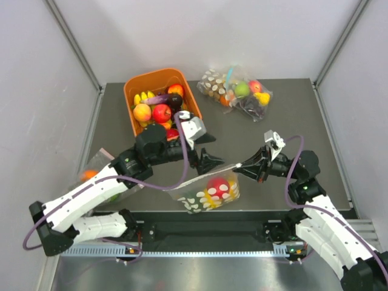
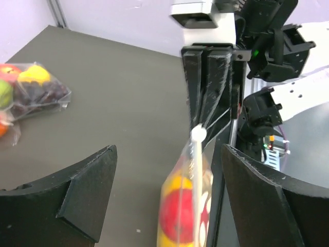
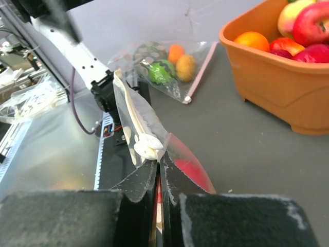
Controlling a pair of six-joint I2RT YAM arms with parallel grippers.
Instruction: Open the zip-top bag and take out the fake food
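Observation:
The zip-top bag (image 1: 209,193), clear with white dots, hangs near the table's front edge. The fake food shows through it as a red fruit (image 1: 217,185) with yellow pieces beside it. My right gripper (image 1: 241,165) is shut on the bag's top corner, just beside the white zip slider (image 3: 149,146). In the right wrist view the right gripper (image 3: 160,167) has the plastic pinched between its fingers. My left gripper (image 1: 211,162) is open. In the left wrist view the left gripper (image 2: 168,149) straddles the bag's (image 2: 187,200) zip edge without touching it.
An orange bin (image 1: 136,85) of toy fruit stands at the back left. A dotted bag with a green apple and grapes (image 1: 236,91) lies at the back. Another clear bag with an orange fruit (image 1: 97,176) lies at the left, partly under my left arm.

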